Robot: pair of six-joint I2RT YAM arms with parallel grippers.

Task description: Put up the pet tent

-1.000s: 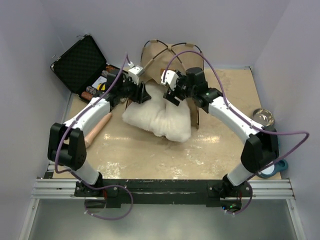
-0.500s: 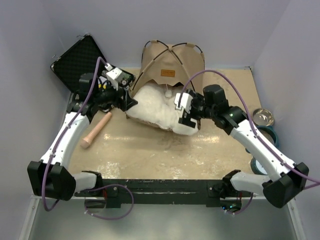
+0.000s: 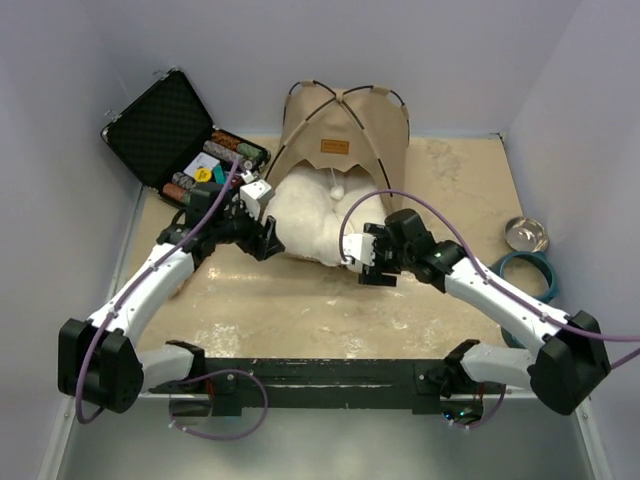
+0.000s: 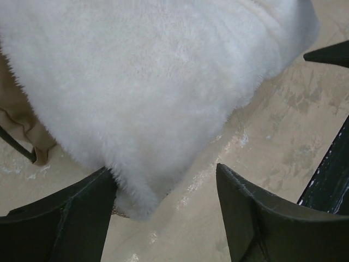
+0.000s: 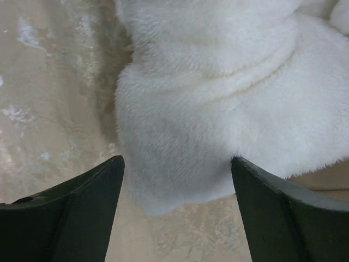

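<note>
Pet tent (image 3: 350, 122): stood erected at far edge of table (image 3: 300, 300), white cushion (image 3: 305, 215) bulging from doorway; judged light, soft-walled, springy on thin poles, best gripped at hem; left gripper (image 4: 163, 172) and right gripper (image 5: 178, 159) both spread, straddling cushion corners.

nothing here i can actually read. the small brown patch (image 3: 335, 146) on the pet tent (image 3: 378, 122) is far too small to tell whether it carries lettering. the coloured cards and packets (image 3: 203, 170) lying in the open black case (image 3: 158, 122) show bits of print that are just a blur from above.
</note>
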